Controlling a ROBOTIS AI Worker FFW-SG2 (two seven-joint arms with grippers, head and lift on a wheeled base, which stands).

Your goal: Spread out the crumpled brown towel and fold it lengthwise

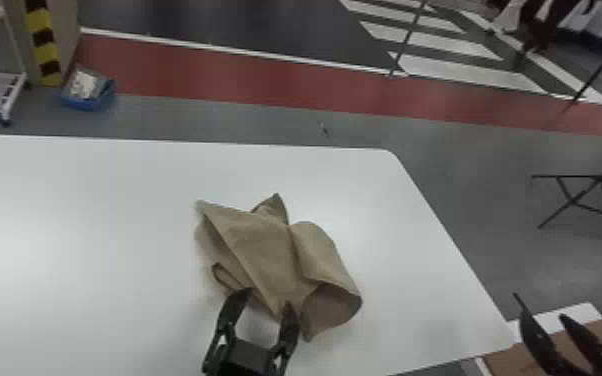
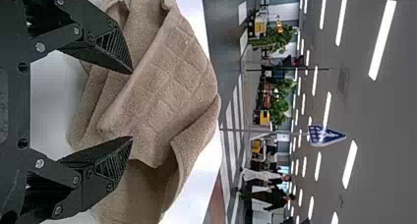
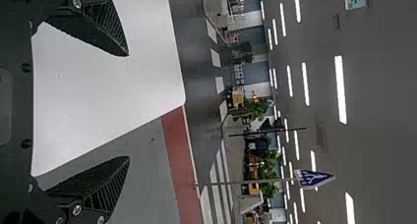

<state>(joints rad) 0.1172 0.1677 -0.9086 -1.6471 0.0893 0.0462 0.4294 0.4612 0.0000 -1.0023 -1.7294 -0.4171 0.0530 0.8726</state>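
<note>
I have my left claw partly open, its tips at the near edge of the crumpled brown towel, perhaps touching it; the cloth lies just ahead on the tabletop. To its right, past the tabletop's edge, my right claw stands open and empty.

Head view looks down, wrist views outward, all sharing the table.
</note>
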